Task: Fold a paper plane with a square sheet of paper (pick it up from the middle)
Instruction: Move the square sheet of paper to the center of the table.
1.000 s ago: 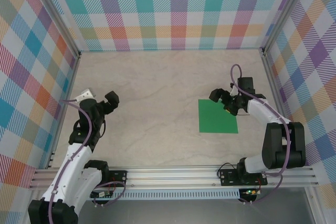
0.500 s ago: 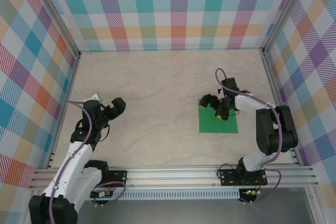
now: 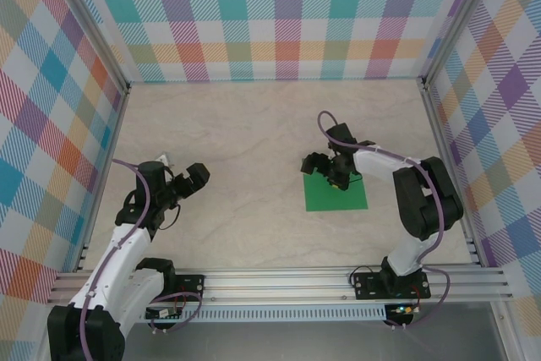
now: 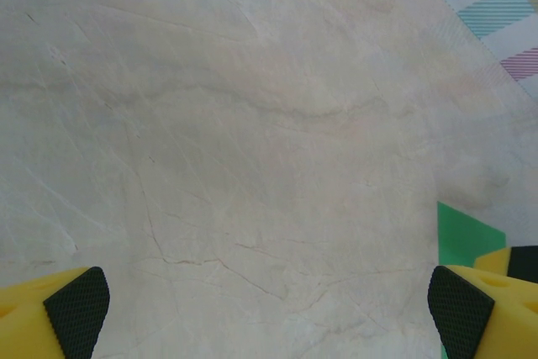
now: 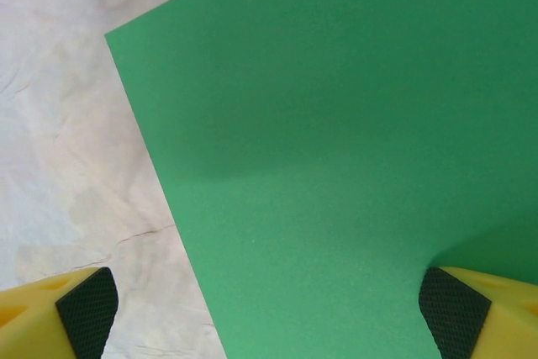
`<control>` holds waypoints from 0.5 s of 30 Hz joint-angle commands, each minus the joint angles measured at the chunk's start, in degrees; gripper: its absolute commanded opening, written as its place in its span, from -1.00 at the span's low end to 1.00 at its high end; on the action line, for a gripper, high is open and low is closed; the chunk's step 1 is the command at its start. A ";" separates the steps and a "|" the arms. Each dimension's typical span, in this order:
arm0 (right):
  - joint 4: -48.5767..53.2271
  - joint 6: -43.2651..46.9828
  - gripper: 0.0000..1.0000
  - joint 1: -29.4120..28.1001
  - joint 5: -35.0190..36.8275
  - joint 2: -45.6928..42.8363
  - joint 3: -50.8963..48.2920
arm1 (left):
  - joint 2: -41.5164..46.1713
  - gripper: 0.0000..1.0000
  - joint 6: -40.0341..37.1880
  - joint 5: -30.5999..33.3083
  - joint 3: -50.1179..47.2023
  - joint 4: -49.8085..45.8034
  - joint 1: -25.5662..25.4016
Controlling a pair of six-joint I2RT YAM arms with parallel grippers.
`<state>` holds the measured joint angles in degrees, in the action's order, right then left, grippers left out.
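Marbled table, plaid walls, green paper

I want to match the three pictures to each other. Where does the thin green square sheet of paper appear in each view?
Top external: the thin green square sheet of paper lies flat, right of centre, with the right gripper over its far left corner.
Left wrist: one corner of it shows low at the right edge.
Right wrist: it covers most of the picture, with a corner at upper left.
Shared landmark: the beige marbled tabletop around the sheet.

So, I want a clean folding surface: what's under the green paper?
The square sheet of paper lies flat on the marbled table, which shows around its edges. Directly beneath it is hidden.
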<state>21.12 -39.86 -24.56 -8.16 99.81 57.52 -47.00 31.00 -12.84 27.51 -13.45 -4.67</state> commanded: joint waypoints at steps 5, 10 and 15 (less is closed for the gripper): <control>-0.80 -8.00 0.90 -7.79 -3.13 5.12 1.97 | -2.00 1.00 3.56 -7.12 -1.21 1.66 0.54; 4.76 -3.58 0.90 -6.94 2.44 0.88 6.05 | -3.52 1.00 4.12 -9.46 -1.07 1.86 -0.36; 6.76 -1.53 0.91 -3.92 4.40 -0.56 4.93 | -6.83 1.00 5.54 -9.95 -1.24 3.85 -3.10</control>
<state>24.47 -43.05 -30.20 -6.00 101.47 62.41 -52.49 35.20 -20.97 26.92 -11.70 -6.26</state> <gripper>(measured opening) 0.953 0.999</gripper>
